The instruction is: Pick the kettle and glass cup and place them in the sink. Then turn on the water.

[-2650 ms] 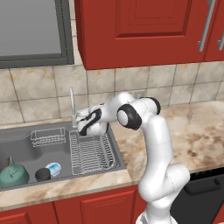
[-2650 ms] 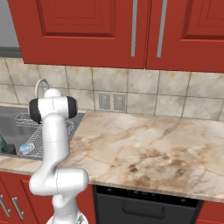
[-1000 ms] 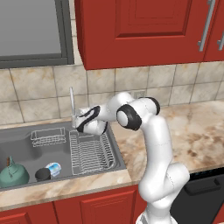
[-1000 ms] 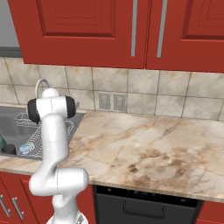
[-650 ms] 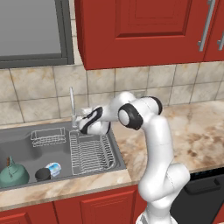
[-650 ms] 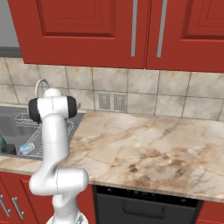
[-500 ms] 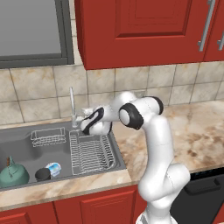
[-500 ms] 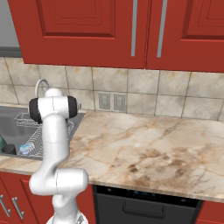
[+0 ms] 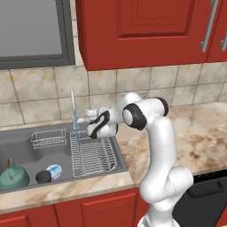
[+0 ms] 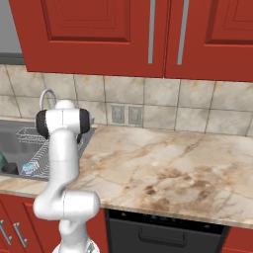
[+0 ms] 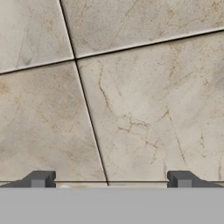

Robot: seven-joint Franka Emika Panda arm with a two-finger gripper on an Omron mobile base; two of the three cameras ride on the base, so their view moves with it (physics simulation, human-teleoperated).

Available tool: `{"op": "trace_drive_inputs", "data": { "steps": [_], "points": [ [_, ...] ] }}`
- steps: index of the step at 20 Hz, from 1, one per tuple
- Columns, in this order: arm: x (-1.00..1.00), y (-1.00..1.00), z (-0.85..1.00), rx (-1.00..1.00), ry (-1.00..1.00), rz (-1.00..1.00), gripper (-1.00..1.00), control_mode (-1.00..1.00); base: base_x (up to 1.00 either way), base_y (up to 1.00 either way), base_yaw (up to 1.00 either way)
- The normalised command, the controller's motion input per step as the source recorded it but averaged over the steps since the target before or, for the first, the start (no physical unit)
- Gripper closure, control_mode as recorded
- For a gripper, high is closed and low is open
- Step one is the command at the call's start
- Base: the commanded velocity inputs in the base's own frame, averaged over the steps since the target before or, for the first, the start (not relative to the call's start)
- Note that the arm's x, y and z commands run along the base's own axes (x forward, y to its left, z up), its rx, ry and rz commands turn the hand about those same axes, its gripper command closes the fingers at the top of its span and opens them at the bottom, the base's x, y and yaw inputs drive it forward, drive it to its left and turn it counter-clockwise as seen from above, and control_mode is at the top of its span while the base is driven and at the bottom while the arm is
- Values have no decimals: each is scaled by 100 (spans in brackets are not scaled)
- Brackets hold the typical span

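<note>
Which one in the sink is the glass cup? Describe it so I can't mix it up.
Look at the sink's front left corner. Right of the teal kettle stands the glass cup, a short, nearly black tumbler, darker than the small blue-white round object touching its right side.

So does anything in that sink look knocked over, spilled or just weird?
Nothing stands out. The kettle stands upright in the sink beside the glass cup, and water runs straight down from the faucet. The open pincer is empty, facing the tiled wall.
</note>
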Motion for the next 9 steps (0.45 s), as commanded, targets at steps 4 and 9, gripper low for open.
{"op": "trace_drive_inputs", "data": {
  "steps": [4,9],
  "points": [
    [6,-53,-12,5,-10,0,-100,-100,0,0,0],
    [7,-52,-11,4,-10,0,-100,-100,0,0,0]
  ]
}}
